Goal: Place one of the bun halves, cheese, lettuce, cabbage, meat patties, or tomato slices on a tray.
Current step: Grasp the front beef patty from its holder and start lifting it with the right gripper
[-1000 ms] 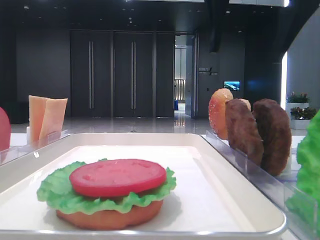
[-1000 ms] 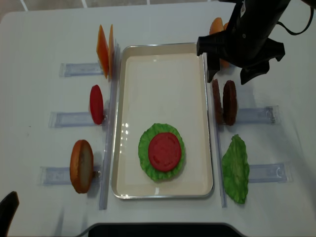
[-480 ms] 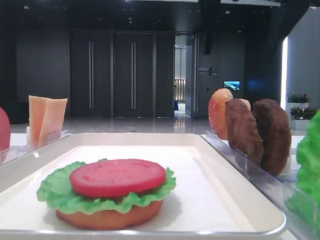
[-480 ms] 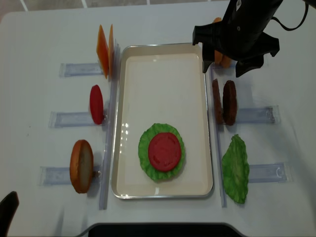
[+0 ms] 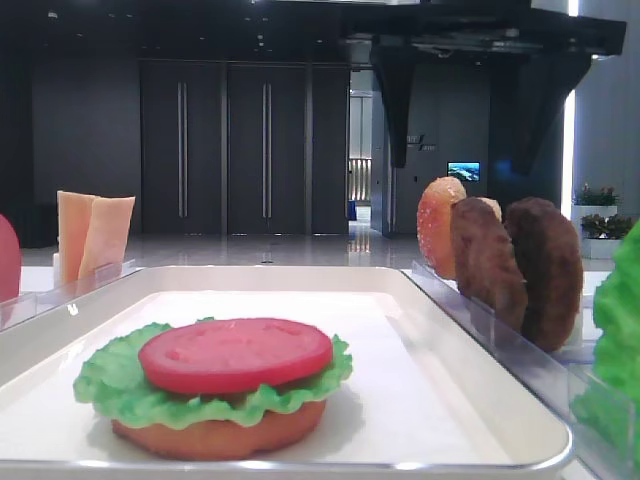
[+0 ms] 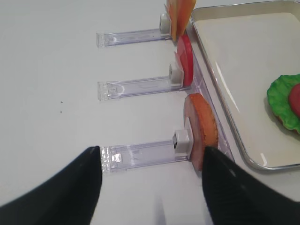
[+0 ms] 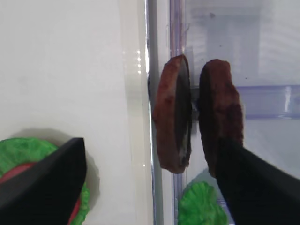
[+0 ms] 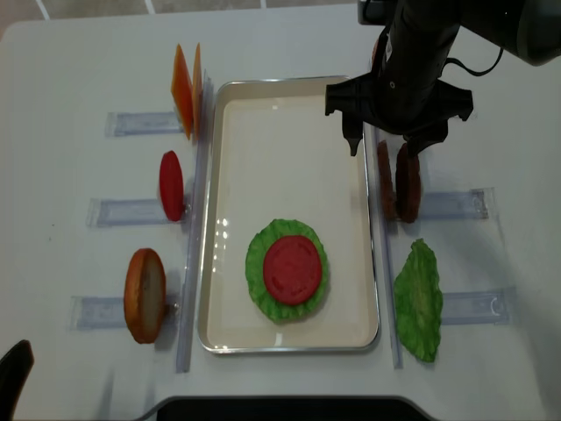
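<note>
Two dark-brown meat patties (image 8: 408,182) stand on edge in a clear rack just right of the white tray (image 8: 289,82). My right gripper (image 8: 380,147) hangs open just above them. In the right wrist view its fingers straddle the tray rim (image 7: 136,70) and the patties (image 7: 172,119), holding nothing. On the tray lies a stack: a bun half (image 5: 220,437), lettuce (image 8: 257,263) and a tomato slice (image 8: 292,269) on top. My left gripper (image 6: 151,154) is open over the table, near an upright bun half (image 6: 202,129).
Left of the tray, clear racks hold cheese slices (image 8: 186,88), a tomato slice (image 8: 171,184) and a bun half (image 8: 145,294). On the right a lettuce leaf (image 8: 419,303) stands in a rack. A speckled bun (image 5: 440,225) stands behind the patties.
My right gripper has moved from the far right corner towards the patties and now hangs over them, still open. The food and the left arm have not moved.
</note>
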